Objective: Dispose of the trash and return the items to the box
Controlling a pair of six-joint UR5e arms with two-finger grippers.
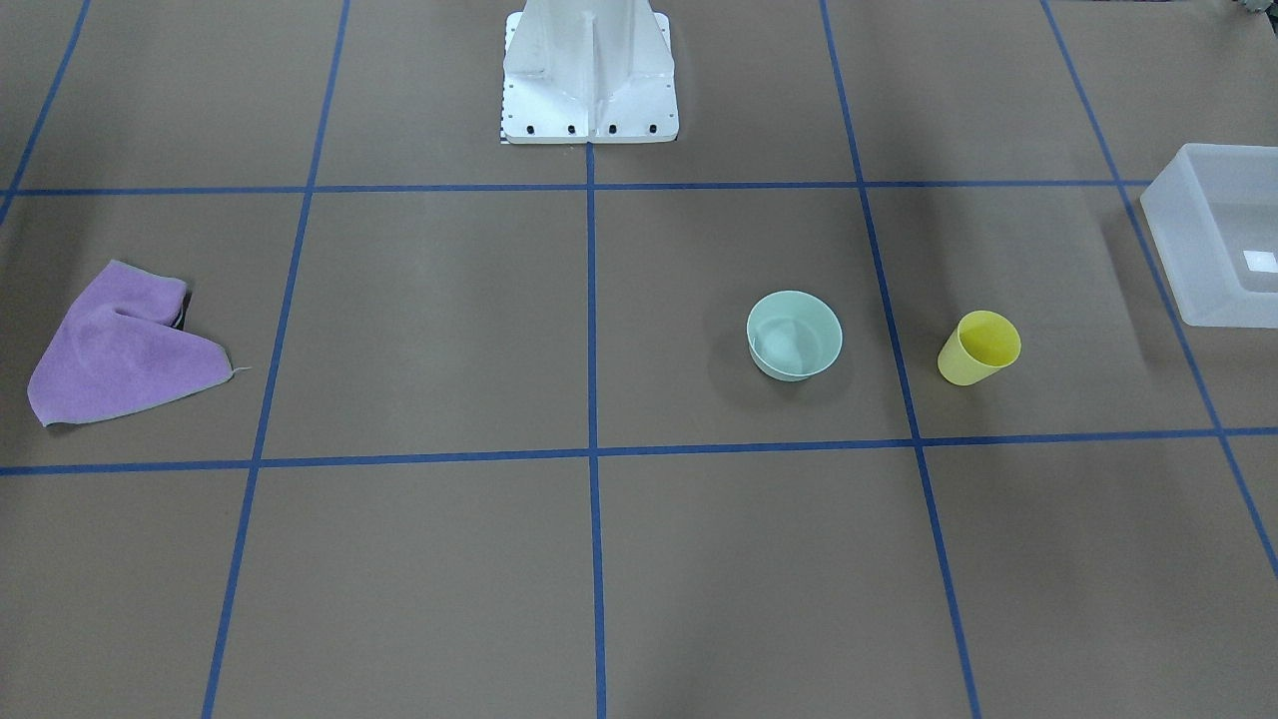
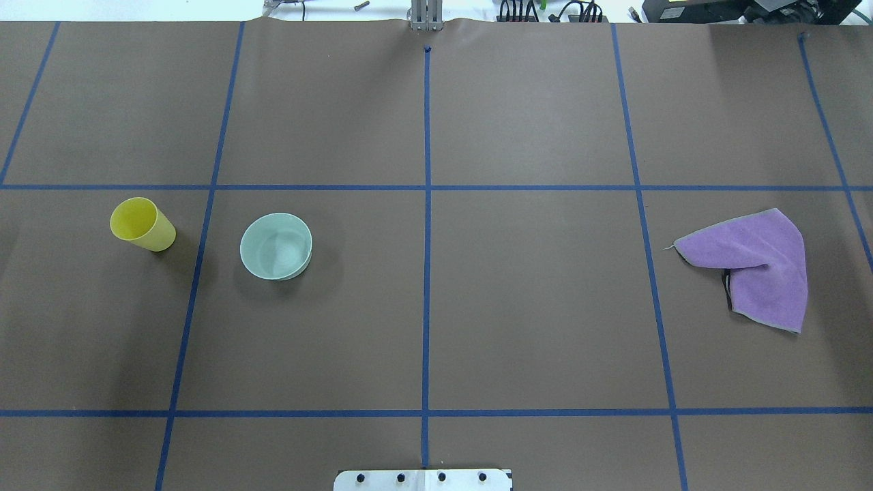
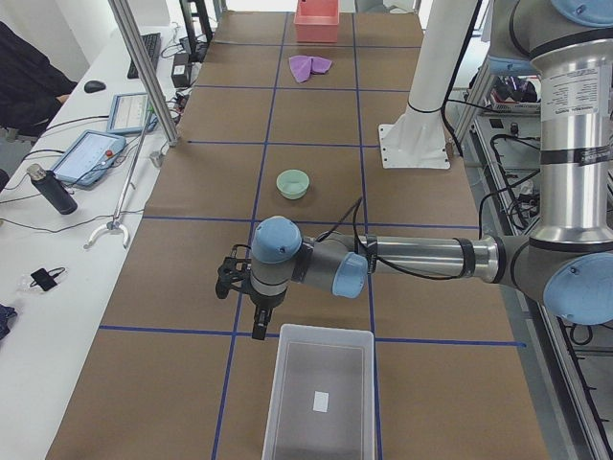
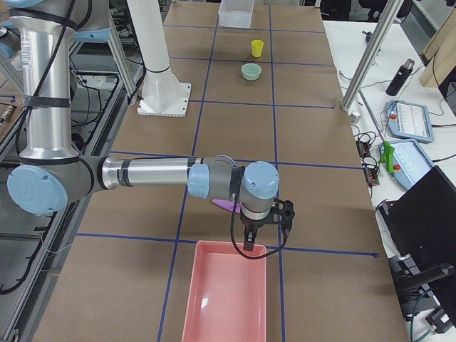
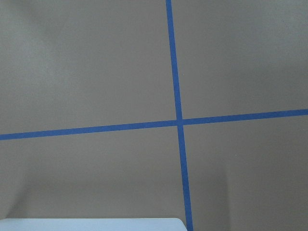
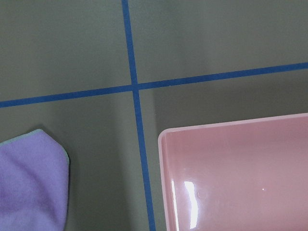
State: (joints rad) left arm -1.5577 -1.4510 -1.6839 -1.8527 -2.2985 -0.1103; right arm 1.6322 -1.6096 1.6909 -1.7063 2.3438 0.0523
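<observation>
Evidently nothing was put away yet: yellow cup [image 1: 978, 348] and mint bowl [image 1: 794, 335] stood on the bench [image 1: 699, 559], both outside the box [image 1: 1213, 235]. The left end effector [image 3: 257, 324] hung by the box, the right end effector [image 4: 249, 239] by the pink bin [image 4: 224, 299]; both were open.

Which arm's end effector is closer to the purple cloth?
Right. The right end effector hangs just beside the purple cloth; the left end effector is far off, near the translucent box.

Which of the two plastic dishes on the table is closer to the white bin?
The yellow cup: it stands between the mint-green bowl and the frosted white bin; the bowl sits beyond the cup, farther from the bin.
</observation>
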